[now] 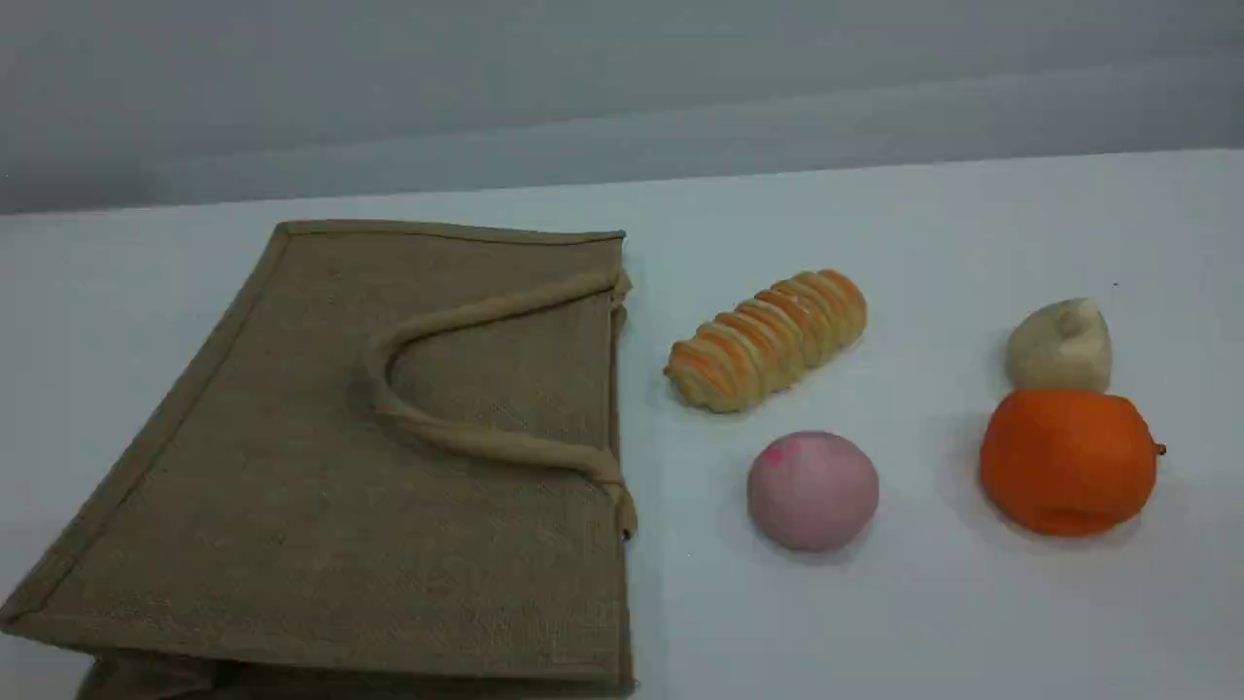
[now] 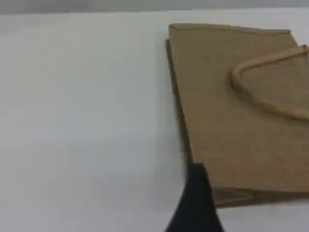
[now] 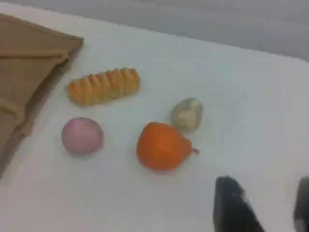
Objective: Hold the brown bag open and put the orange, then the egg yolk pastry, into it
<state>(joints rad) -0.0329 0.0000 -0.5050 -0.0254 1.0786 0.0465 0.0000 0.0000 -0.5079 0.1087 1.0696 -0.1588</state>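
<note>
- Presently, bag (image 1: 330,467) lies flat, left of frame; mouth could stay shut if only handle (image 1: 466,437) is lifted.
- Orange (image 1: 1067,459) touches pastry (image 1: 1059,346), lower right; pastry may be nudged.
- Left gripper (image 2: 195,203) spread wide; right gripper (image 3: 260,208) parted, nothing held.

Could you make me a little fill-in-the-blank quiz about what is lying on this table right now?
1. The brown bag lies ____ on the table, not standing.
2. The egg yolk pastry sits just behind the ____.
3. The pink bun lies between the bag and the orange, in front of the striped ____.
4. The number of food items outside the bag is ____.

Missing words: flat; orange; bread roll; four
</note>
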